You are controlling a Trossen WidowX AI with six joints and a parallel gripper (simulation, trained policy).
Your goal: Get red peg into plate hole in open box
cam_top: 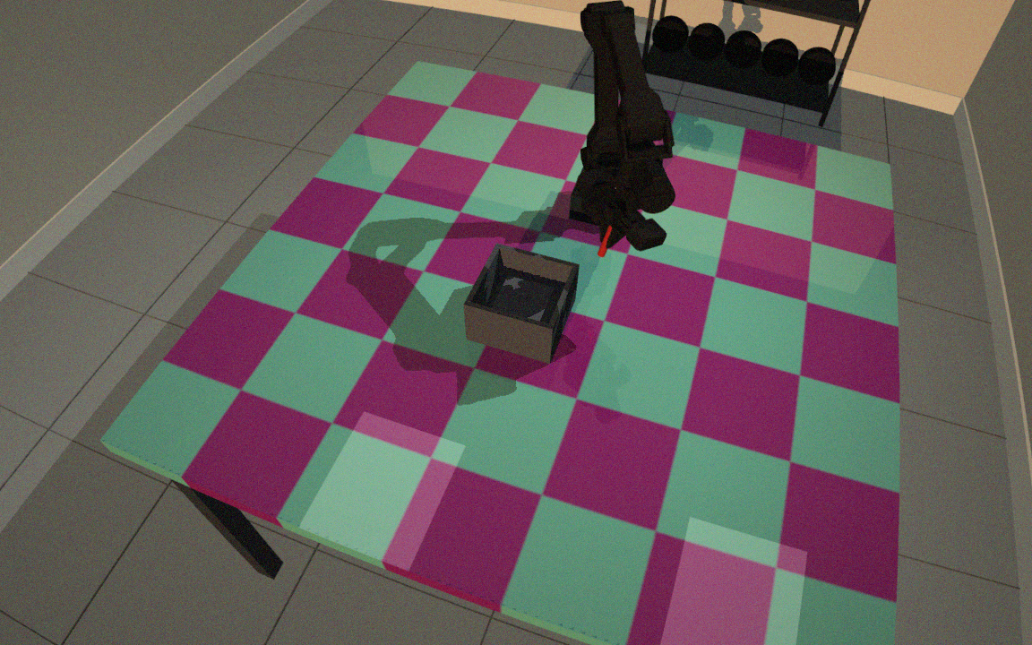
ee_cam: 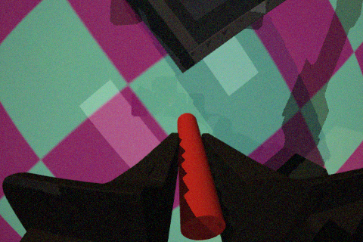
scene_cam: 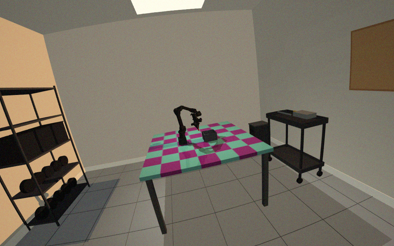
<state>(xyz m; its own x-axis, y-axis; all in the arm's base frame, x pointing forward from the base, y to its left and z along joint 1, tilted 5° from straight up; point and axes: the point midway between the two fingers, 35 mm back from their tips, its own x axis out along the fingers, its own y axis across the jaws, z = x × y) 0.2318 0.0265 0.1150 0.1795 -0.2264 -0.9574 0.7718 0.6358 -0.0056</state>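
Top view: The robot arm (cam_top: 628, 104) (scene_cam: 179, 120) extends over a table (cam_top: 640, 513) (scene_cam: 173, 172) with a green and magenta checkered top. The gripper (cam_top: 614, 230) (scene_cam: 197, 126) (ee_cam: 189, 140) is located near the box (cam_top: 510, 332) (scene_cam: 209, 136) (ee_cam: 227, 30), outside its walls. The lower part of a red peg (cam_top: 605, 241) (scene_cam: 198, 129) (ee_cam: 197, 166) projects below the gripper and is slightly tilted. The box is open at the top and stands on the table; its interior is partly in shadow, and the hole in its bottom cannot be made out. A rack (cam_top: 844, 68) (scene_cam: 11, 130) with dark round objects (cam_top: 743, 49) (scene_cam: 27, 185) on its lower shelf stands beyond the table.

Exterior view: The arm stands on the table and is bent over at the top, with the gripper directed downward. The tip of the peg shows below the gripper, above the table surface and beside the box. A cart (scene_cam: 302, 123) stands to one side of the table, and the rack stands on the opposite side.

Wrist view: The two fingers of the gripper are closed on the peg, one on each side of it. The peg is clamped between them, with its far end projecting past the fingertips. The nearest corner of the box lies ahead of the peg; the peg is outside the box.
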